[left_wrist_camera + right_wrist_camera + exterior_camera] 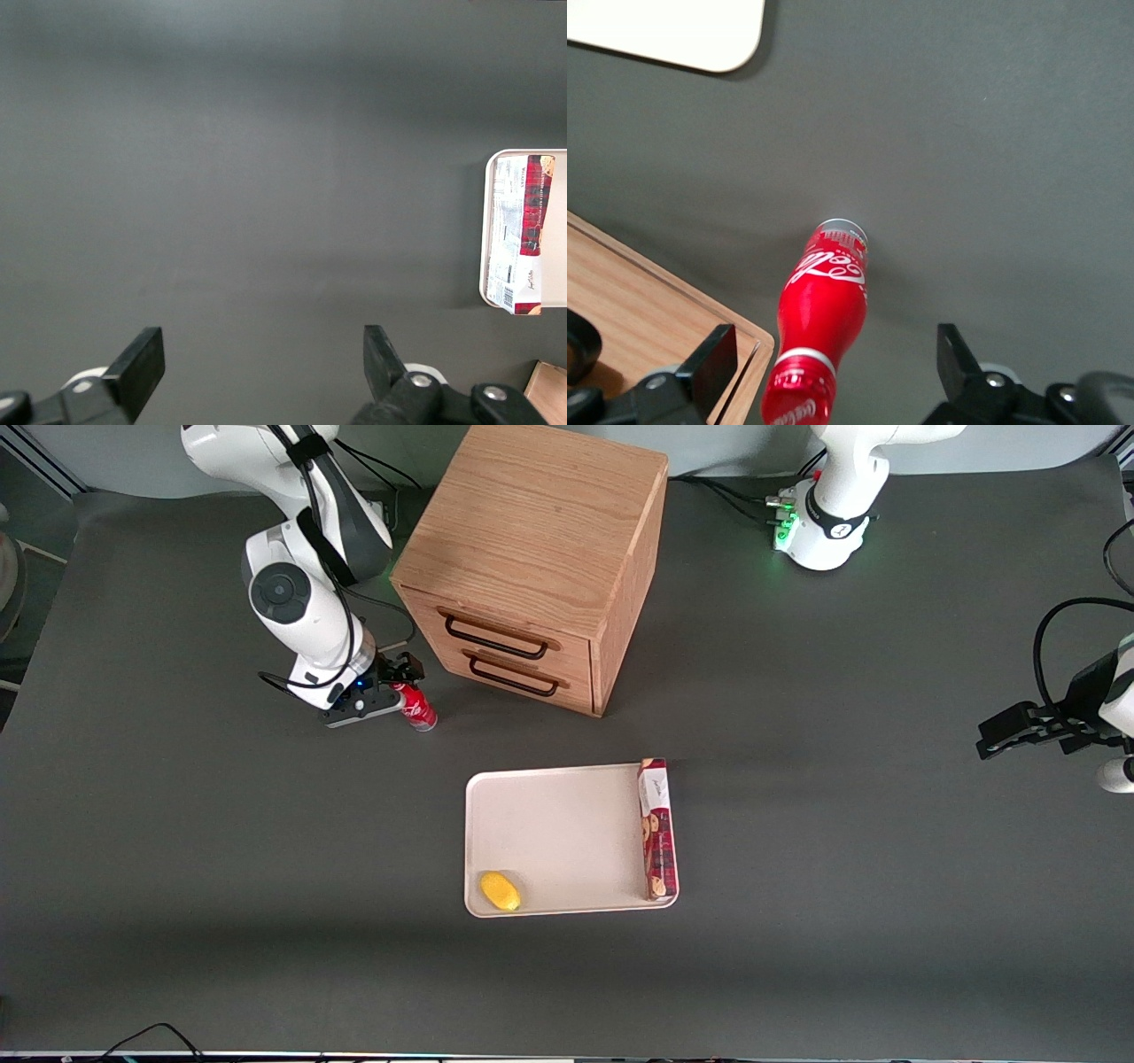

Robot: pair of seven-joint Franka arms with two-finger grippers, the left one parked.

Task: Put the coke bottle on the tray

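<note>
Beside the cabinet's drawer fronts, toward the working arm's end of the table, we find the gripper (400, 687) down at the cap end of the coke bottle (416, 708). In the right wrist view the two fingers (713, 363) stand wide, one on each side of the bottle (819, 328), with clear gaps on both sides; nothing is clamped yet. The bottle stands on the dark table (177, 868), silvery base down.

Step in hand, as we judge it: closing on the bottle before the lift. The bottle sits nearer one finger than the other, so we would centre the claw over the neck first, then close gently below the cap, since a one-sided touch could tip so slim a thing. The cabinet (532, 558) is near, so the lift should go straight up before any sideways travel.

The tray (549, 833) lies nearer the front camera, well apart from the bottle. It already holds a yellow lemon-like fruit (500, 891) in one corner and a long red biscuit box (656, 828) along one edge; the bare middle is our target.

Writing: white script "Coca-Cola" logo on the bottle body and again near the cap. The box print is too small for us to read.
</note>
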